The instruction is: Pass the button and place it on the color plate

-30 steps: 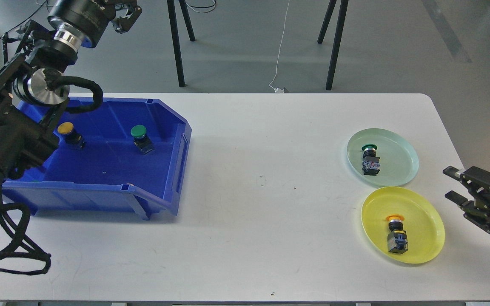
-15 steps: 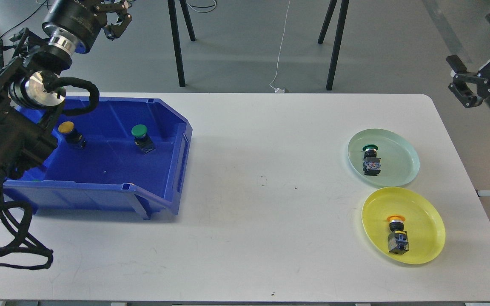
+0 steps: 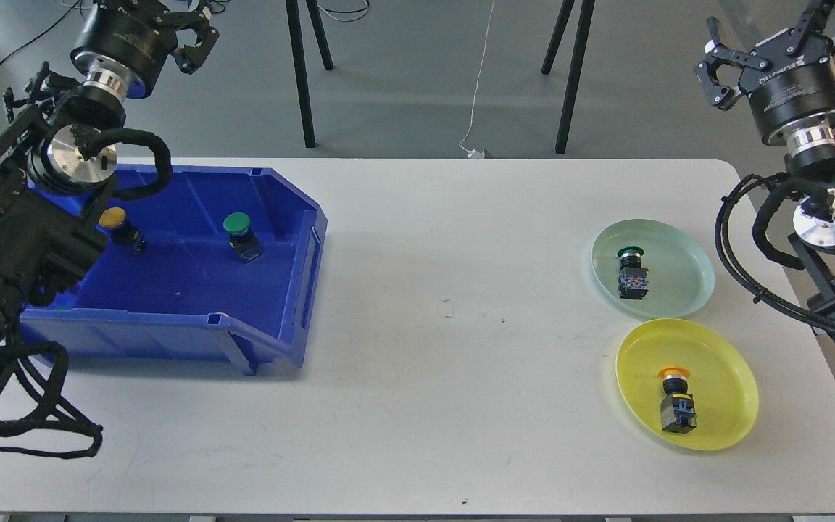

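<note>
A yellow-capped button [image 3: 117,226] and a green-capped button [image 3: 238,233] stand in the blue bin [image 3: 312,239] at the left. At the right, the pale green plate [image 3: 682,250] holds a green button [image 3: 631,272]. The yellow plate [image 3: 725,384] holds an orange-yellow button [image 3: 676,402]. My left gripper [image 3: 171,18] is raised behind the bin's far edge, open and empty. My right gripper [image 3: 776,32] is raised beyond the table's far right corner, open wide and empty.
The white table [image 3: 446,377] has its right edge just past the plates. Black stand legs [image 3: 301,80] and a white cable [image 3: 479,87] are on the floor behind the table. My right arm's cables [image 3: 736,239] hang near the green plate.
My right arm has swung up from the table's right edge beside the yellow plate to high beyond the far right corner. My left gripper has drifted slightly left. The buttons have not moved.
</note>
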`<act>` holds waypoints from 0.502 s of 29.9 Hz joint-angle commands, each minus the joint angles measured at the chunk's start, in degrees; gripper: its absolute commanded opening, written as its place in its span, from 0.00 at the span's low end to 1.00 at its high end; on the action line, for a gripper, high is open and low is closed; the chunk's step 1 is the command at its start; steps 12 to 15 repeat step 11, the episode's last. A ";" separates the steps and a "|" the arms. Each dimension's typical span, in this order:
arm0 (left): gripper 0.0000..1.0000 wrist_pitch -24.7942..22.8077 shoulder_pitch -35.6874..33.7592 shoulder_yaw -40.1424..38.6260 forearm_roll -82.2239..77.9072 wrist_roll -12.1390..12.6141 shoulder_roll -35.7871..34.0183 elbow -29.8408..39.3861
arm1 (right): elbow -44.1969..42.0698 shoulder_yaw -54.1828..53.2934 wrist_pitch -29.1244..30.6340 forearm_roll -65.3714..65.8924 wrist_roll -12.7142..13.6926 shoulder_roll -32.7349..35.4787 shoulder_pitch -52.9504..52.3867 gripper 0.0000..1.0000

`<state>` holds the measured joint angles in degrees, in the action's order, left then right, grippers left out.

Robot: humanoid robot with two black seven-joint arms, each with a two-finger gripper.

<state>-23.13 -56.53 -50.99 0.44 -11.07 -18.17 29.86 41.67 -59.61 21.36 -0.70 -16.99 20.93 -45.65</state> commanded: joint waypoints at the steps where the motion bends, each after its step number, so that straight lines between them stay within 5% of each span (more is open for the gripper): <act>1: 0.99 -0.16 0.36 0.01 1.93 0.00 0.15 -0.24 | -5.01 -0.15 0.00 -1.76 0.82 -2.99 -2.51 0.99; 15: 0.99 -0.25 1.24 0.01 3.42 -0.09 0.68 -0.24 | -7.39 0.81 -0.18 -1.59 0.21 -5.64 -5.06 0.99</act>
